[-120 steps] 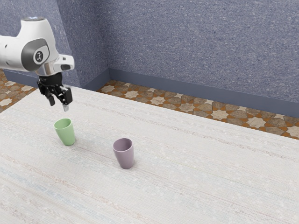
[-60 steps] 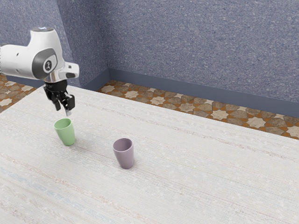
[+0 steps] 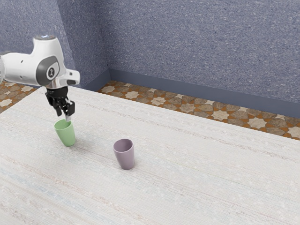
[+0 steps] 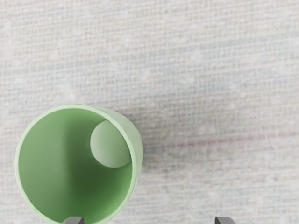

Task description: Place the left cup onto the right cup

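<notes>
Gripper (image 3: 67, 116) open, just above green cup (image 3: 65, 132) rim; purple cup (image 3: 124, 153) upright on worktop (image 3: 201, 159), apart toward exterior view's right; wrist view looks into the green cup's (image 4: 77, 163) hollow, fingertips (image 4: 74, 220) spread wide.

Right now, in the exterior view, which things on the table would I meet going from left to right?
green cup → purple cup. The gripper hangs just above the green cup, so it has no clear place in this order.
</notes>
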You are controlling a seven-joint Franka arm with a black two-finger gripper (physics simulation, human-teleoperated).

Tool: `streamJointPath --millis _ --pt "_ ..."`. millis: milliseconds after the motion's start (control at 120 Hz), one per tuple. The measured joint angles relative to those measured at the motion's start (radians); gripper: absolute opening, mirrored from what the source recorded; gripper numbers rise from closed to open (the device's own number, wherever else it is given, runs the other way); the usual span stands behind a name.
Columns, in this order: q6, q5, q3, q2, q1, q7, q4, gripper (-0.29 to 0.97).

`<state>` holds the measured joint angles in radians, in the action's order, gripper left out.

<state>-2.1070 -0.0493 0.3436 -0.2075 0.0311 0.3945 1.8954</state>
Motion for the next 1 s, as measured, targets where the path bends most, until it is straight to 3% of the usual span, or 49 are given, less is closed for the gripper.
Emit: streamJointPath --millis 1000 --pt "-0.070 0.054 0.000 -0.129 -0.011 0.035 -0.025 0.32"
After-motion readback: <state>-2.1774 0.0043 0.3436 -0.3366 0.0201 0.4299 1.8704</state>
